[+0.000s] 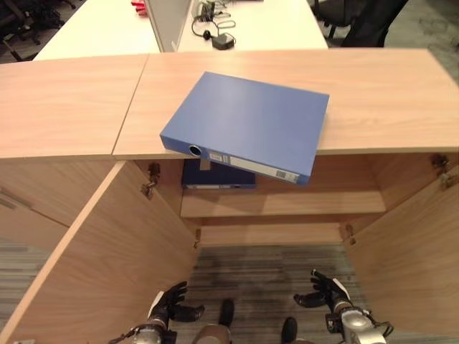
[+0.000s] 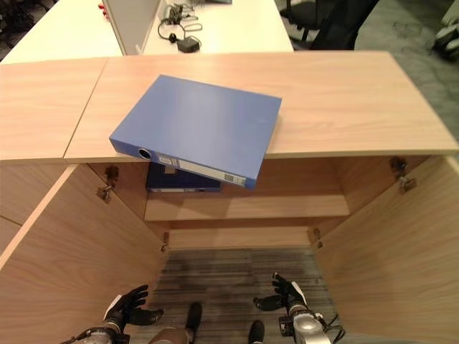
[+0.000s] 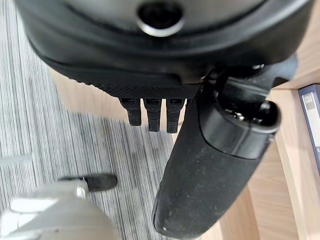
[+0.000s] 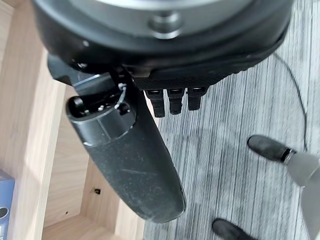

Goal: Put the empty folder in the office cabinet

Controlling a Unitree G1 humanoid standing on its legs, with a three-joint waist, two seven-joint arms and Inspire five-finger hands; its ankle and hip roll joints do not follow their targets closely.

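A blue folder (image 1: 247,123) lies flat on top of the wooden cabinet (image 1: 373,93), its spine corner jutting past the front edge above the open compartment. A second, darker blue folder (image 1: 215,175) lies on the upper shelf (image 1: 287,203) inside. Both cabinet doors stand open. My left hand (image 1: 168,304) hangs low in front of the cabinet, fingers relaxed and holding nothing. My right hand (image 1: 331,292) hangs at the same height on the other side, open and holding nothing.
The open left door (image 1: 100,265) and the open right door (image 1: 412,251) flank the space where my hands hang. Striped grey carpet (image 1: 265,276) lies below. A white desk (image 1: 265,25) with cables and a black adapter stands behind the cabinet.
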